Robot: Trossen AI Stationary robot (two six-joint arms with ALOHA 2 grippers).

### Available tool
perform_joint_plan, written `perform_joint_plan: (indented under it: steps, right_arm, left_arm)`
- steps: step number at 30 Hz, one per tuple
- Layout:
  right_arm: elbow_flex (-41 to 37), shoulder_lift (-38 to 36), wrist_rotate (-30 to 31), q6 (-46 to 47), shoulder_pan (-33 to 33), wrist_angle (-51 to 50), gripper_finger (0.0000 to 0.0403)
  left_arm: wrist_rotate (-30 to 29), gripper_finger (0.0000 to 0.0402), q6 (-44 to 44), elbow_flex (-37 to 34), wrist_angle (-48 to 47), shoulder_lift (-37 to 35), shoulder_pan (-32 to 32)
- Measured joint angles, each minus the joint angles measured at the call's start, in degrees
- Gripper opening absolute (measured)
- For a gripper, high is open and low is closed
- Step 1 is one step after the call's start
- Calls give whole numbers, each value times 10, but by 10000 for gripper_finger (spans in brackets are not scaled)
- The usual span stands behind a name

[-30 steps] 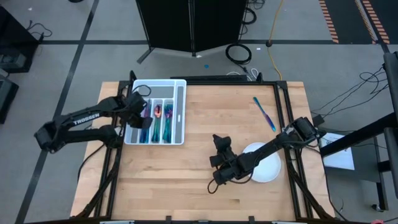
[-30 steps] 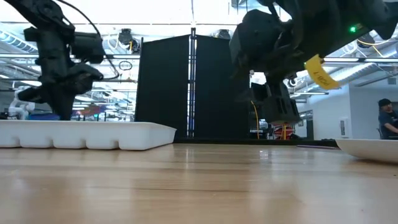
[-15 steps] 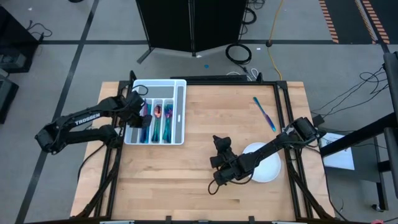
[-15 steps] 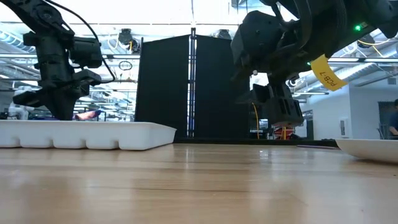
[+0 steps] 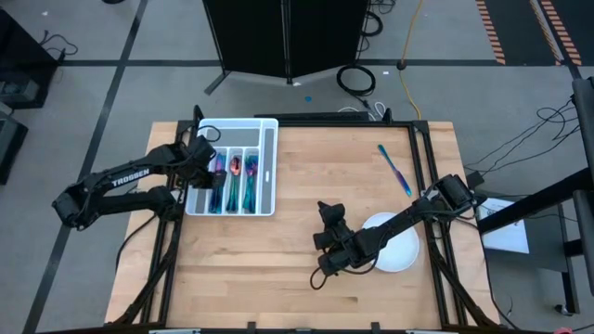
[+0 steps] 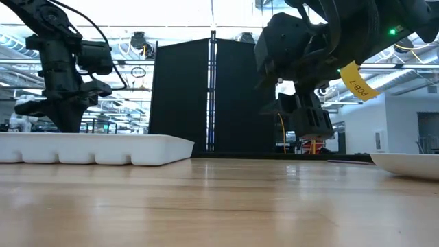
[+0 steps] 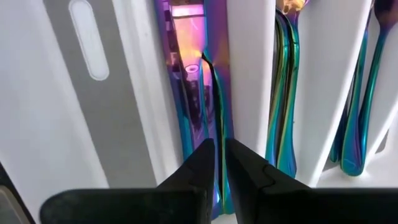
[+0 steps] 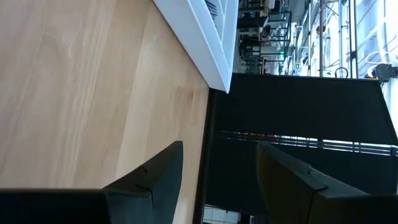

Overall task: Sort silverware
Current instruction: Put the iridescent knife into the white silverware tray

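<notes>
Overhead, the left gripper (image 5: 212,176) hangs over the white divided tray (image 5: 269,167) at about ten o'clock on the table. Its fingers (image 7: 199,168) stand only a narrow slit apart, straddling the edge of a knife (image 7: 208,93) lying in one tray compartment; whether they pinch it or have let go, I cannot tell. Neighbouring slots hold more silverware: spoons (image 7: 285,106) next door, forks (image 7: 357,118) one slot further on (all iridescent blue-purple-gold). One piece of silverware (image 5: 393,169) lies loose on the bare wood near two o'clock, well apart from the tray. The right gripper (image 5: 327,243) hovers above the table near five o'clock, just beside the round white plate (image 5: 401,252), fingers (image 8: 155,174) partly open, nothing between them. In the low view the tray wall (image 6: 96,147) shows, left gripper (image 6: 65,113) above it.
</notes>
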Motion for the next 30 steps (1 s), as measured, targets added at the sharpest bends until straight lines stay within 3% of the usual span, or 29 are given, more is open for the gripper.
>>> perform_joint_plan:
  steps: [7, 15, 19, 23, 30]
  right_arm:
    - [0, 0, -2, 28, 0, 0, 185]
    - [0, -14, -70, 86, -28, 4, 185]
    - [0, -45, -169, 158, -74, -27, 185]
    - [0, -92, -287, 224, -153, -119, 185]
    - [0, -176, -383, 294, -293, -279, 185]
  left_arm:
    - [-2, 40, 61, 15, 3, 0, 0]
    - [23, 40, 117, 96, 8, 0, -21]
    - [21, 40, 156, 114, 48, -3, -59]
    - [-1, 41, 186, 114, 125, -6, -121]
    - [-18, 41, 300, 111, 303, -6, -282]
